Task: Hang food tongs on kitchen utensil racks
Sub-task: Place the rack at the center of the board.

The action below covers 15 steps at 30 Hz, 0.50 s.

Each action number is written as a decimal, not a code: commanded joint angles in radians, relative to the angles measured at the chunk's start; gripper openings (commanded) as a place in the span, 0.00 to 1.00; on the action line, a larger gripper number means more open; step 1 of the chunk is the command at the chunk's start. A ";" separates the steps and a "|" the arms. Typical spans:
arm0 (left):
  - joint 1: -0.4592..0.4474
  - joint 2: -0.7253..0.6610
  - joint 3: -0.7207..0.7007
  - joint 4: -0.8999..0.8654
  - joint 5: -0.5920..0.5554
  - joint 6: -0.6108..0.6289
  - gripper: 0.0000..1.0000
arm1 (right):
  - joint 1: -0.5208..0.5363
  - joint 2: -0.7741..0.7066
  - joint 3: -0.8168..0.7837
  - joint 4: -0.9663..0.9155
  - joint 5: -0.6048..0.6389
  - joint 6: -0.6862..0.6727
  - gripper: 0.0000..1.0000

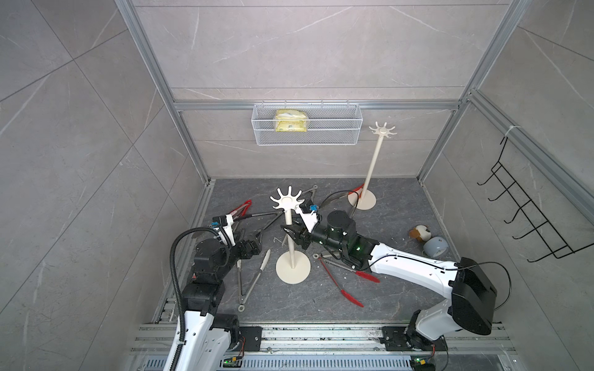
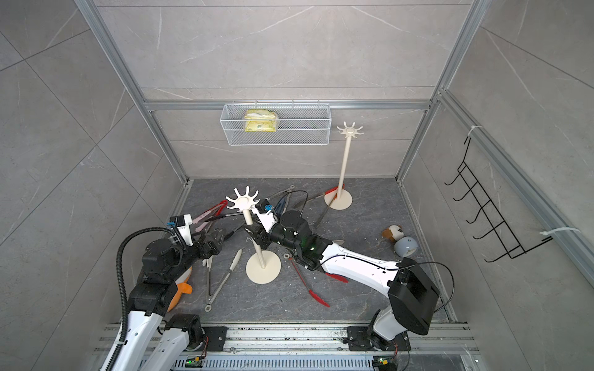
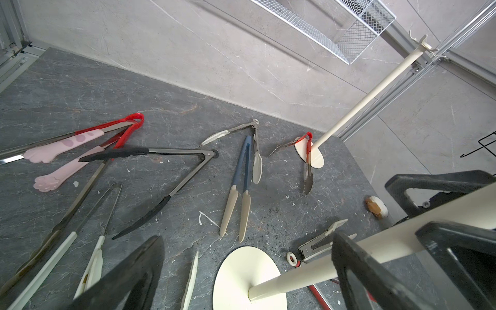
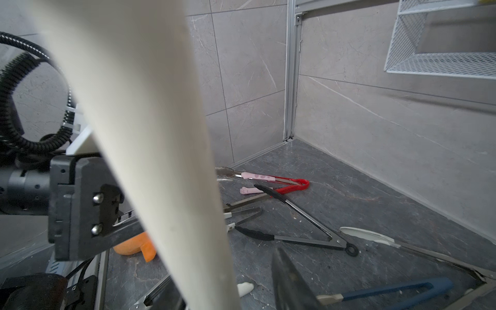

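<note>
Two cream utensil racks stand on the dark table, the near one (image 1: pixel 291 244) in the middle and a taller one (image 1: pixel 373 160) at the back right, and their hooks are bare. My right gripper (image 1: pixel 289 237) is open and straddles the near rack's pole (image 4: pixel 161 161); its one visible finger (image 4: pixel 290 284) stands clear of the pole. My left gripper (image 1: pixel 257 244) hangs wide open and empty just left of that pole. Several food tongs lie flat: red-tipped (image 1: pixel 340 282), cream-tipped (image 1: pixel 254 282), black-tipped (image 3: pixel 166 188), blue-grey (image 3: pixel 241 171) and pink paw-tipped (image 3: pixel 53 150). Another pair (image 3: pixel 308 163) rests at the far rack's base.
A white wire basket (image 1: pixel 305 135) holding a yellow packet hangs on the back wall. On the right wall is a black wire hook rack (image 1: pixel 527 208). A plush toy (image 1: pixel 419 233) and a grey bowl (image 1: pixel 435 247) sit at the right edge, and an orange object (image 2: pixel 183 289) by my left arm.
</note>
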 commanded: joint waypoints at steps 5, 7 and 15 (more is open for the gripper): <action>-0.004 0.001 0.001 0.048 0.011 -0.005 1.00 | -0.003 -0.052 -0.010 -0.072 -0.003 0.004 0.49; -0.003 0.001 0.001 0.053 0.018 -0.007 1.00 | -0.002 -0.063 -0.024 -0.077 0.002 0.005 0.50; -0.004 0.007 -0.009 0.075 0.044 -0.018 1.00 | -0.002 -0.115 -0.076 -0.117 0.064 0.002 0.61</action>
